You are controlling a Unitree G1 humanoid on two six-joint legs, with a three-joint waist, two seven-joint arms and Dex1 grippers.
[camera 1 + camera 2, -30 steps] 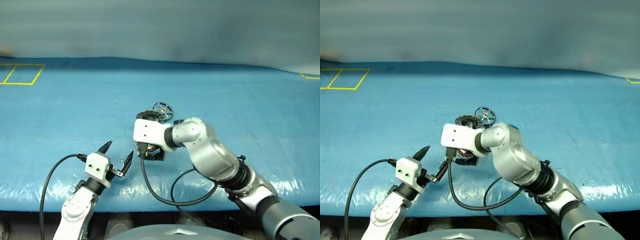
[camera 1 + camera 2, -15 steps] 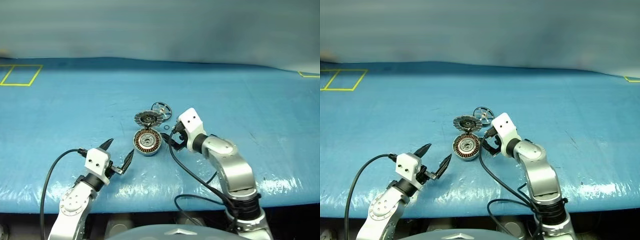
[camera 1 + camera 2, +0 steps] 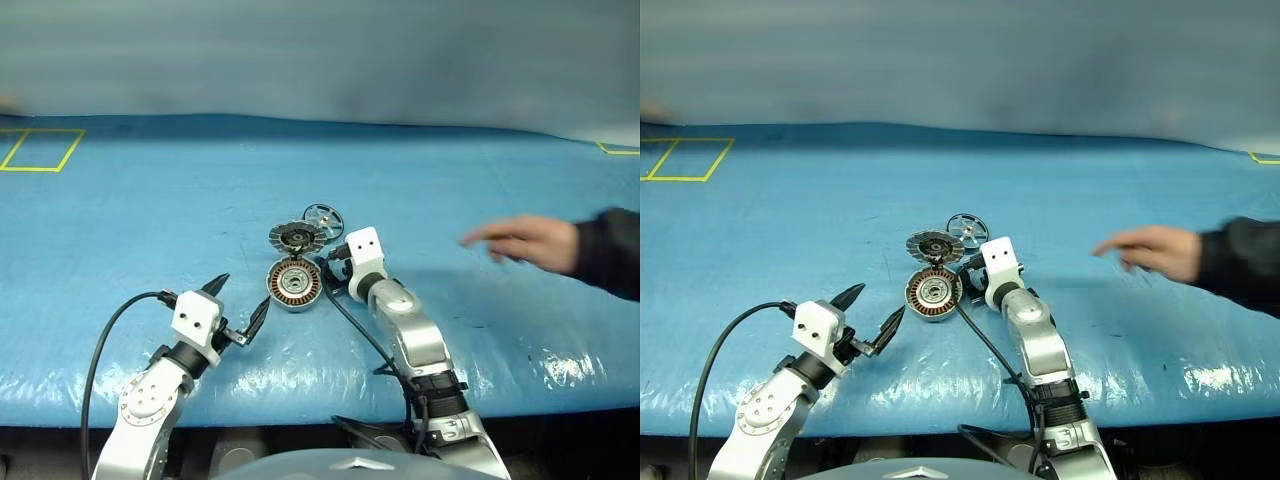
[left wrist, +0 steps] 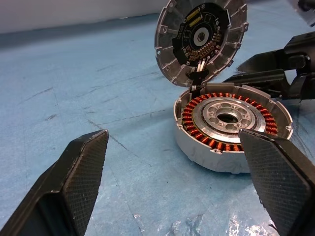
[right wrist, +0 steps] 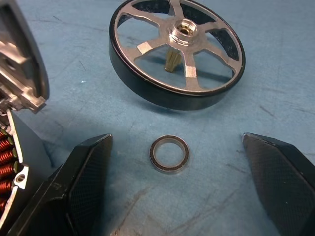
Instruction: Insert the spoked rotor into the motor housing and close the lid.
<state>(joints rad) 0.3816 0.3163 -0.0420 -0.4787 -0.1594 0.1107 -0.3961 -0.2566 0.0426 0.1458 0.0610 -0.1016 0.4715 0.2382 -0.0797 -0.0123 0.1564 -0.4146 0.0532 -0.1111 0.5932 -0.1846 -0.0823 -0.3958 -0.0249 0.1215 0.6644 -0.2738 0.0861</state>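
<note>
Jaws wide and empty, the right gripper (image 3: 978, 268) had swung down off the motor housing (image 3: 294, 284) to the table, facing a small ring (image 5: 169, 153) and the spoked rotor (image 5: 177, 51) beyond, likely its next pick; the left gripper (image 3: 238, 308) waited open, and the lid (image 4: 200, 37) stood propped upright.

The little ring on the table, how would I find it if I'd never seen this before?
Look at the middle of the blue table, where the motor housing with copper coils sits. Just beyond it lies the spoked rotor, a wheel with a dark rim. The small ring lies flat between that wheel and the open right gripper; it is much the smallest piece and has no spokes.
</note>
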